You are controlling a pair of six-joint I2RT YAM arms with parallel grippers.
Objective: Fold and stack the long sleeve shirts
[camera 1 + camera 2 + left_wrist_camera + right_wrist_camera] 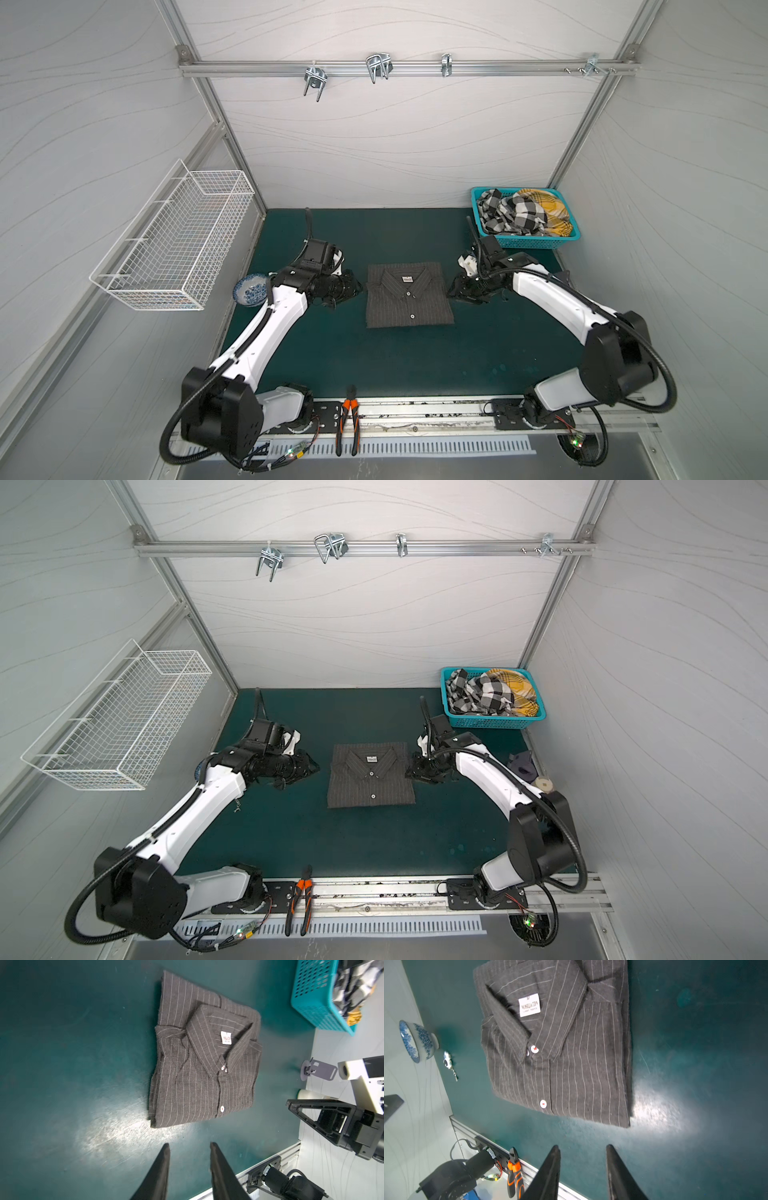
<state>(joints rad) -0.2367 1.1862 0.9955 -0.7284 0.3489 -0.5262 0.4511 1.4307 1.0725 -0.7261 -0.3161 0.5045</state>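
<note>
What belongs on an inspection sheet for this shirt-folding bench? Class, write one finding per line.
Surface: dark green mat, scuffed, glare patches in the wrist views.
Job's things: pinstripe shirt folded, collar up, lying mid-mat.
Clutter: blue-patterned bowl, keychain, orange-handled pliers on the front rail.
End effectors: left end effector and right end effector both open, empty, flanking the shirt without touching.
Cables: black conduit running along each arm, clear of the shirt.
Surroundings: teal basket of checked clothes at the far right corner; white wire basket on the left wall; metal hooks on the back rail.
</note>
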